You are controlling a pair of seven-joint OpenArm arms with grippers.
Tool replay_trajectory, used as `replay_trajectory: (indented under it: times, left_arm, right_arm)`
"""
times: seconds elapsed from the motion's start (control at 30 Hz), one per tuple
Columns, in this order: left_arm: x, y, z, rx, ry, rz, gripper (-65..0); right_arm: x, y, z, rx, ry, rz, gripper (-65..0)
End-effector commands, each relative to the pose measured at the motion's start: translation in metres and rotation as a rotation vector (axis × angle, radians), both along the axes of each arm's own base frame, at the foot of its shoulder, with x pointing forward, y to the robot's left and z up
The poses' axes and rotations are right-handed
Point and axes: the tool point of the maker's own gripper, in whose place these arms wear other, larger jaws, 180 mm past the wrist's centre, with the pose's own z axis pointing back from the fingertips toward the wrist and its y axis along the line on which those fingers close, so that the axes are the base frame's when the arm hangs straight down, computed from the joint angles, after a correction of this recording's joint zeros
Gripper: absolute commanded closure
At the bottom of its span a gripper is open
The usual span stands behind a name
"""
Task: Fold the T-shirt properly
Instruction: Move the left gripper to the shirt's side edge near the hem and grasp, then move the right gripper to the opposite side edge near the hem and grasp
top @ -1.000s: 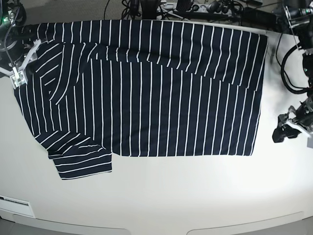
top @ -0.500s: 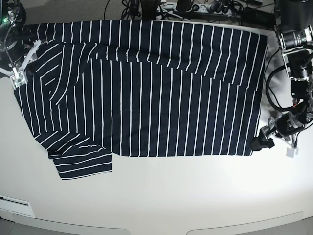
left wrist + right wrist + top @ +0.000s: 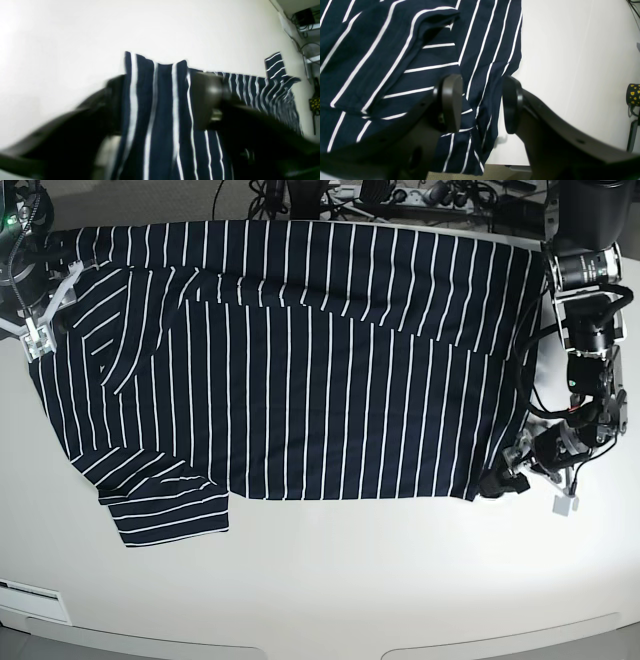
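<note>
Left arm moved in on the hem corner

Left gripper (image 3: pixel 497 480) slid onto the T-shirt (image 3: pixel 300 370), jaws half-closing around its bunched corner; right gripper (image 3: pixel 480 105) stayed open over cloth, holding nothing.

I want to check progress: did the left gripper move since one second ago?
Yes. In the base view the left gripper has moved leftward from the bare table onto the T-shirt's bottom corner, now bunched between its jaws.

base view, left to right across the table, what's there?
right gripper → T-shirt's folded sleeve → T-shirt body → left gripper at the shirt's bottom corner → bare table
</note>
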Motion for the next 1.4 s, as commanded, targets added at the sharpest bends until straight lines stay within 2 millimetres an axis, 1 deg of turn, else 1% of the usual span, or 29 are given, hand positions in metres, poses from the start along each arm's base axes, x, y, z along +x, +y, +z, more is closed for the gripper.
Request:
replay_trajectory:
  times: [0.0,0.07,0.1,0.23,0.37,0.5,0.63,0.83,0.97,1.07,1.13,1.23,1.37]
  left_arm:
    - [0.003,0.010,0.005,0.029,0.018,0.017,-23.6]
    - [0.002,0.018,0.000,0.041,0.057,0.066,-2.7]
    - [0.002,0.021,-0.003,0.057,0.070,0.079,0.0]
    - [-0.001,0.025,-0.008,0.096,0.089,0.076,0.0]
    - [0.004,0.025,-0.002,0.093,0.074,0.077,0.0]
    - [0.017,0.018,0.019,0.088,0.019,0.028,0.0]
    - [0.029,0.007,0.047,0.042,-0.039,-0.034,0.0]
    - [0.035,-0.018,0.086,-0.070,-0.117,-0.159,0.0]
    - [0.035,-0.024,0.104,-0.116,-0.139,-0.201,0.0]
    - [0.029,-0.024,0.107,-0.135,-0.120,-0.231,0.0]
    - [0.022,-0.023,0.104,-0.133,-0.088,-0.256,0.0]
    - [0.013,-0.020,0.097,-0.115,-0.043,-0.281,0.0]
    - [0.009,-0.007,0.095,-0.091,-0.030,-0.264,0.0]
  right_arm:
    - [0.006,0.000,0.010,-0.018,-0.038,0.018,-28.7]
    - [0.008,0.001,0.011,-0.015,-0.047,0.023,-28.7]
    - [0.009,0.001,0.012,-0.013,-0.053,0.026,-28.7]
    - [0.013,0.003,0.015,-0.006,-0.077,0.036,-28.7]
    - [0.016,0.005,0.017,-0.001,-0.098,0.045,-28.7]
    - [0.015,0.005,0.017,-0.001,-0.097,0.045,-28.7]
    - [0.017,0.006,0.018,0.002,-0.105,0.049,-28.7]
    - [0.019,0.008,0.021,0.006,-0.123,0.057,-28.7]
    - [0.020,0.008,0.022,0.008,-0.129,0.060,-28.7]
    - [0.023,0.011,0.024,0.013,-0.149,0.072,-28.7]
    - [0.026,0.015,0.027,0.022,-0.171,0.101,-28.7]
    - [0.042,0.022,0.039,0.041,-0.226,0.133,-28.7]
    - [0.067,0.028,0.065,0.051,-0.336,0.165,-28.7]
